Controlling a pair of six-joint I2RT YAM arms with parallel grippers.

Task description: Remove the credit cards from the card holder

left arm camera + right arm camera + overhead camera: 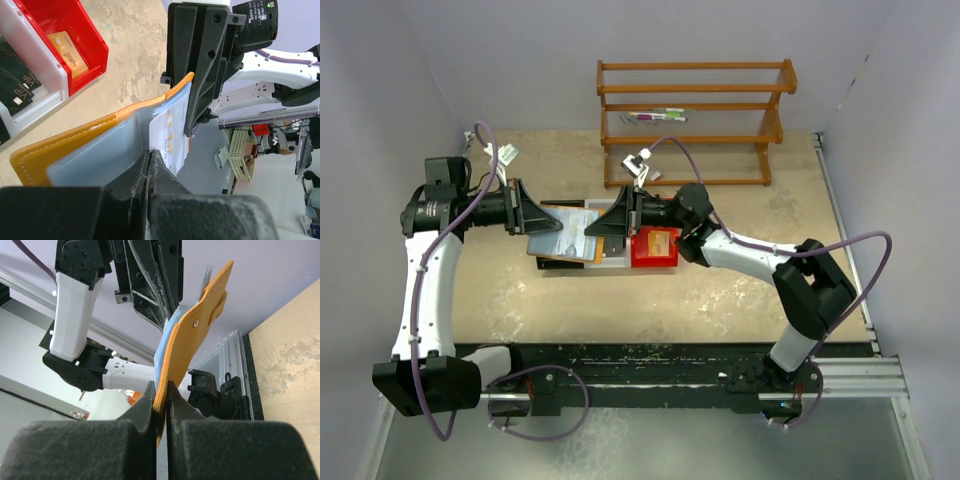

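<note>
The tan-orange card holder [570, 237] hangs open in the air between my two grippers, its pale blue-grey inside facing up. My right gripper [161, 385] is shut on its orange edge [195, 335]; from above this gripper [604, 224] is at the holder's right side. My left gripper [150, 153] is shut on a whitish credit card [170, 135] that sticks out of the blue-grey pocket [85, 155]; from above it [546, 224] is at the holder's left side. An orange-gold card [660, 241] lies in the red bin [642, 260].
Below the holder a white tray [47, 87] with black VIP cards [15, 87] stands next to the red bin [95, 45]. A wooden rack [695, 120] with a pen stands at the back. Bare tabletop lies left and right of the bins.
</note>
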